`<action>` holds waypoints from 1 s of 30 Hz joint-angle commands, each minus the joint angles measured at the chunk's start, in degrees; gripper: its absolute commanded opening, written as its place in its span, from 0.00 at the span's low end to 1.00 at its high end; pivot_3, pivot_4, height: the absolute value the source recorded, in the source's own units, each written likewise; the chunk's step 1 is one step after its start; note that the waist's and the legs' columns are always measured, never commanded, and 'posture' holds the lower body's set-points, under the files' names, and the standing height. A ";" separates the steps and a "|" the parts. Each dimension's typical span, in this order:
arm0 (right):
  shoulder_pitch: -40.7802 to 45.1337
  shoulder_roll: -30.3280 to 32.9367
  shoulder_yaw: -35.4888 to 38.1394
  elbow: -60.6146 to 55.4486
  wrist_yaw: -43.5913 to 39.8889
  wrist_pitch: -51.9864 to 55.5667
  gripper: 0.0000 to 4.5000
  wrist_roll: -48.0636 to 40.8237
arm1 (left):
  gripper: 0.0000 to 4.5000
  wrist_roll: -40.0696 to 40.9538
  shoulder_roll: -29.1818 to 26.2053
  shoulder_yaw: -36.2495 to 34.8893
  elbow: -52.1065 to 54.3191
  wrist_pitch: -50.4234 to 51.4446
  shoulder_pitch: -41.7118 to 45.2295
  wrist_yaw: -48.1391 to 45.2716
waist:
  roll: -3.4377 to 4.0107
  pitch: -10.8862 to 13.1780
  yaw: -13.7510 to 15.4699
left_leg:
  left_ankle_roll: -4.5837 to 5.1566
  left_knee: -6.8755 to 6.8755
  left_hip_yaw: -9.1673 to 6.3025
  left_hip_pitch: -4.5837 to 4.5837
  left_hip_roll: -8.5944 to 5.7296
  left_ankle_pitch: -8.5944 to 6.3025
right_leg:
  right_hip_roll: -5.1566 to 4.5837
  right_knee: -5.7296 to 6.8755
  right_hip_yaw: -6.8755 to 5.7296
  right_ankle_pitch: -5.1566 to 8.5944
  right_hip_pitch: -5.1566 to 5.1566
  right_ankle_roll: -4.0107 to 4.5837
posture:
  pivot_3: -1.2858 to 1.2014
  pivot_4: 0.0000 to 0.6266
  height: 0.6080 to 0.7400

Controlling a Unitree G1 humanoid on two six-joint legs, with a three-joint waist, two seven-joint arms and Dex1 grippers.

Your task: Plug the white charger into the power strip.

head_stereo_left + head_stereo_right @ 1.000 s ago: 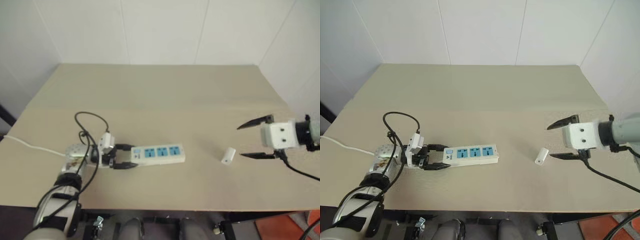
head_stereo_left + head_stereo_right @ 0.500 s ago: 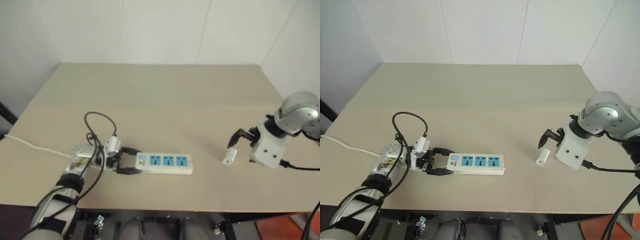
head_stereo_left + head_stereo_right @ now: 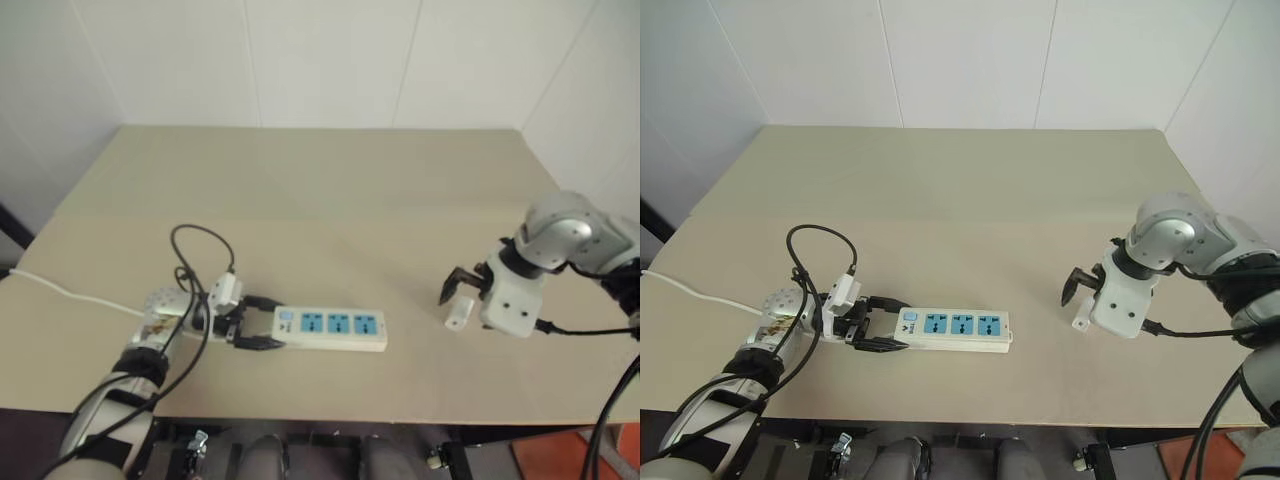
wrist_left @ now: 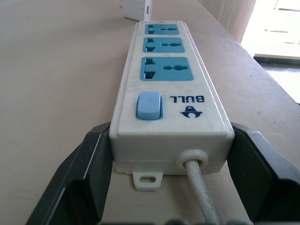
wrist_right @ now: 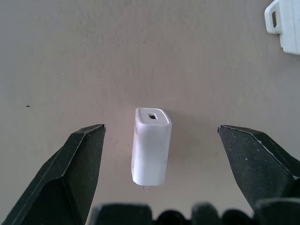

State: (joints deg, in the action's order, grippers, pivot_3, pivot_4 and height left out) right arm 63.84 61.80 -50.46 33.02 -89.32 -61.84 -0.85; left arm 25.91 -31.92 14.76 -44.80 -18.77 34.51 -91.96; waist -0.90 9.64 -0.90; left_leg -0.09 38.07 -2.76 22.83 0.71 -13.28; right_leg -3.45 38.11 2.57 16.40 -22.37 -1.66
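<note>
The right gripper (image 5: 152,154) has swung from level to pointing down and dropped over the white charger (image 5: 151,146), which lies on the table (image 3: 330,190) at the right, between wide-open fingers, not yet touched. The left gripper (image 4: 168,154) holds the power strip (image 3: 330,328) by its switch end, at the near left. Closing on the charger looks next.

Soft, even indoor light; faint shadows; overexposed glare beyond the table edge (image 4: 276,28).
</note>
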 commanded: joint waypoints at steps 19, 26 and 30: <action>-2.71 -5.30 4.96 5.36 -0.74 -1.40 1.00 8.28 | 0.72 -0.42 -0.32 -1.42 1.96 0.20 -0.90 -0.54 | 0.03 0.02 -0.14 | 0.00 0.00 0.01 -0.01 0.00 0.00 | 0.00 0.03 0.00 0.00 -0.02 0.00 | 0.52 0.24 1.00; -4.06 -6.03 6.39 4.94 -0.64 -0.70 1.00 9.33 | 0.72 -0.42 -0.59 -1.78 2.17 0.40 -1.18 -0.54 | 0.03 0.02 -0.14 | 0.00 0.00 0.02 -0.01 0.00 0.00 | 0.00 0.04 0.00 0.00 -0.02 0.00 | 0.52 0.24 1.00; -4.34 -6.46 6.84 4.81 -0.29 -0.25 1.00 9.97 | 0.72 -0.51 -0.68 -1.96 2.19 0.40 -1.26 -0.54 | 0.03 0.02 -0.15 | 0.00 0.00 0.01 -0.01 0.00 0.00 | 0.01 0.05 0.00 0.00 -0.02 0.00 | 0.52 0.24 1.00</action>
State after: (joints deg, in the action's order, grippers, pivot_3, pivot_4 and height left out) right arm 59.56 55.33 -45.69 38.51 -88.80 -62.27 8.94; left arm 25.48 -31.98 13.52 -43.94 -18.53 33.60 -92.06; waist -0.86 9.66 -1.05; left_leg -0.09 38.07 -2.74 22.82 0.71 -13.27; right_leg -3.45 38.16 2.57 16.40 -22.39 -1.65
